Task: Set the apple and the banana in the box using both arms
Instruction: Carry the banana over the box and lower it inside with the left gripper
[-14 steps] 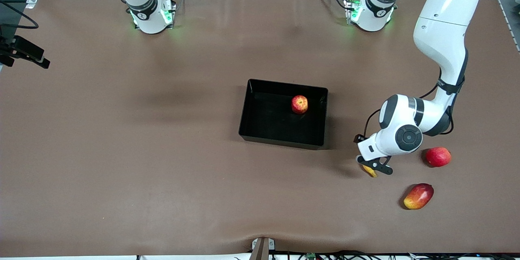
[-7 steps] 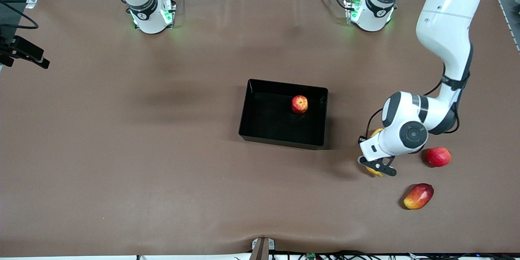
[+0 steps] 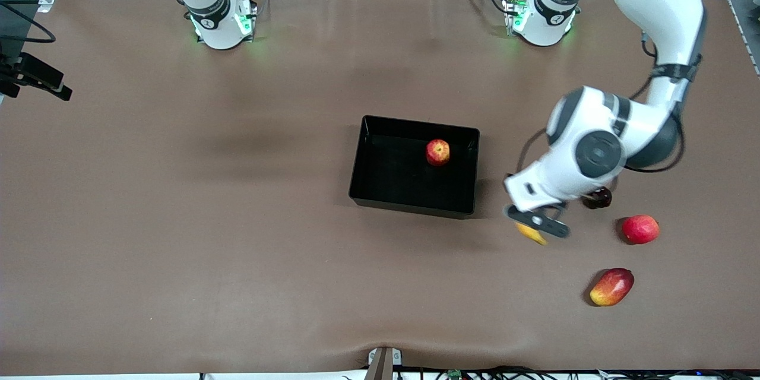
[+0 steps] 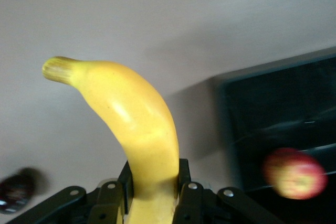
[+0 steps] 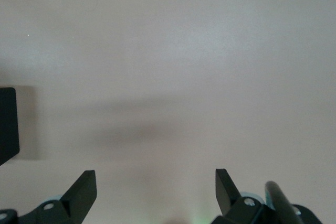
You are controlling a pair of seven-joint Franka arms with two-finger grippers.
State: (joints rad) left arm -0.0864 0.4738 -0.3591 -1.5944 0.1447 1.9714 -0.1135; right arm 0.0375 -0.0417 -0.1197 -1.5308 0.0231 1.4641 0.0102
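1. Gripping the banana (image 4: 137, 129): my left tool (image 3: 537, 222), clenched on it, raised over the worktop (image 3: 237, 249) beside the box (image 3: 380, 193).
2. Apple (image 3: 437, 152): inside the box.
3. My right tool (image 5: 155, 190): released, waiting over bare worktop.

A brown table (image 3: 178, 219) is seen, on which a black box (image 3: 358, 160) is set near the middle. Toward the left arm's end, a plain red round fruit (image 3: 640, 229) is laid, and a red-yellow mango (image 3: 611, 287) is placed nearer the front camera than it. A small dark fruit (image 3: 597, 198) is found between box and red fruit.
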